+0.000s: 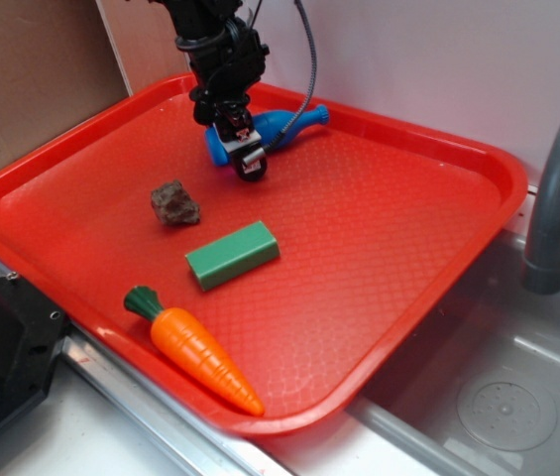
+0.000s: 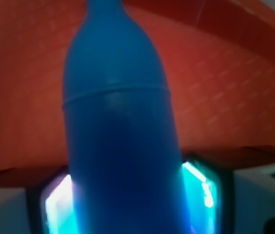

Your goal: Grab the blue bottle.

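The blue bottle [image 1: 287, 123] lies on its side at the back of the red tray [image 1: 389, 228], its neck pointing right. My gripper [image 1: 241, 151] has come down over the bottle's wide body and hides part of it. In the wrist view the blue bottle [image 2: 118, 122] fills the space between my fingers, neck pointing away. Both glowing pads [image 2: 201, 189] press against its sides, so my gripper [image 2: 127, 197] is shut on it. Whether the bottle rests on the tray or is just off it is not clear.
On the tray lie a brown rock [image 1: 174, 202], a green rectangular block [image 1: 232, 255] and a toy carrot [image 1: 200, 352] near the front edge. A grey faucet [image 1: 557, 188] and sink basin [image 1: 498, 397] are to the right. Cardboard [image 1: 22, 79] stands at the back left.
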